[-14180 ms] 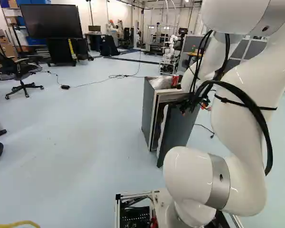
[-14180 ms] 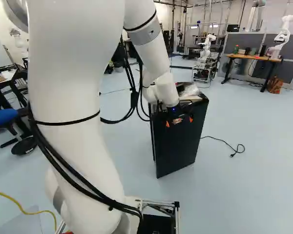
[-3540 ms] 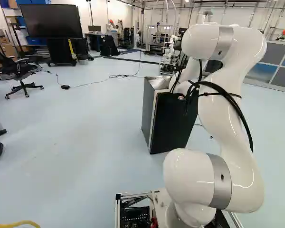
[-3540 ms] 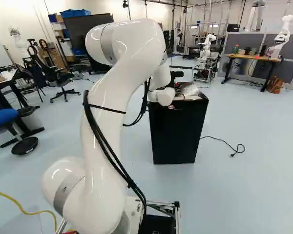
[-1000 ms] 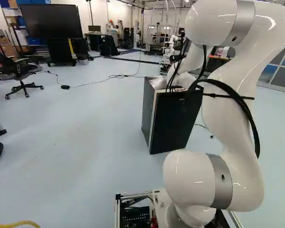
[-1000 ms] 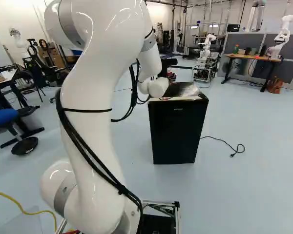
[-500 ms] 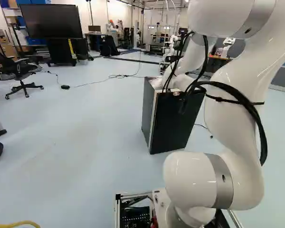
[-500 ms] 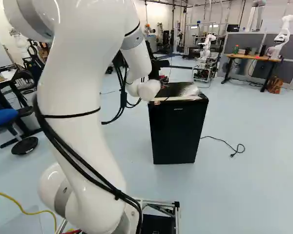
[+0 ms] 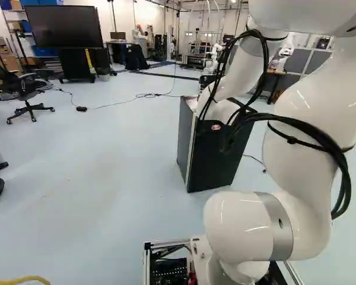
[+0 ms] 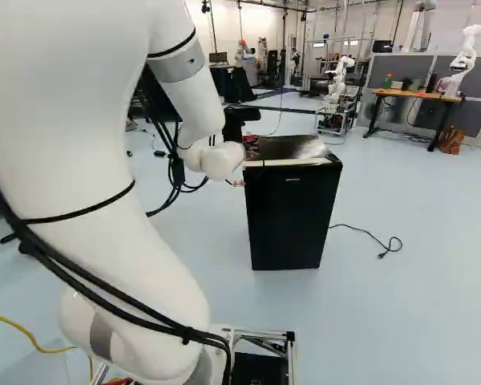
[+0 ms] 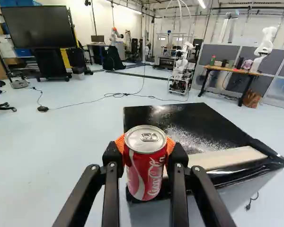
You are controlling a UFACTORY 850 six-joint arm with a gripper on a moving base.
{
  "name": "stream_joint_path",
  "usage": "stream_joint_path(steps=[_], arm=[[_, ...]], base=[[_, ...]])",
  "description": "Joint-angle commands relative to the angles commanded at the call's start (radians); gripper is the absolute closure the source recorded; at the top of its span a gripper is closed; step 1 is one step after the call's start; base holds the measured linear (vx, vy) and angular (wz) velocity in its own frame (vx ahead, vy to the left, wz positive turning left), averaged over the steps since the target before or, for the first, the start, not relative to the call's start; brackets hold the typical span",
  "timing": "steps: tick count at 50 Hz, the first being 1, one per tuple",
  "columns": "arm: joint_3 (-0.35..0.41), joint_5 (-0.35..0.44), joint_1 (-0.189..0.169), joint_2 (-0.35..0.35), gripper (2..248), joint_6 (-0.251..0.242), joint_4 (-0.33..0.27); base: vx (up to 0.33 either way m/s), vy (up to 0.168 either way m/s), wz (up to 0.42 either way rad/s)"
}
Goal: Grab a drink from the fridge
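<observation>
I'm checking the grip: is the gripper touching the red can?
Touching. The wrist view shows the gripper with its orange pads against the red can, one on each side.

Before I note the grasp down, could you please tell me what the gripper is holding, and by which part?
The gripper holds a red can upright by the upper part of its sides.

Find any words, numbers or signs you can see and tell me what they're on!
Shiny red metal drink can, between the orange pads of the black two-fingered gripper: big, curly white letters on its side. They are a brand name, so I won't read them out.
Black, box-shaped fridge: a small pale mark high on its front, too small to read.
I can't make out any numbers or signs.
</observation>
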Motion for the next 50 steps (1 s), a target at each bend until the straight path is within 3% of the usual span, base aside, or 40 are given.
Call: stream_joint_path(steps=[20, 50], arm=[[0.184, -0.011, 0.059, 0.143, 151, -0.009, 0.034], [0.369, -0.023, 0.119, 0.286, 151, -0.017, 0.068]], base=[[0.0, 0.0, 0.0], [0.0, 0.0, 0.0]])
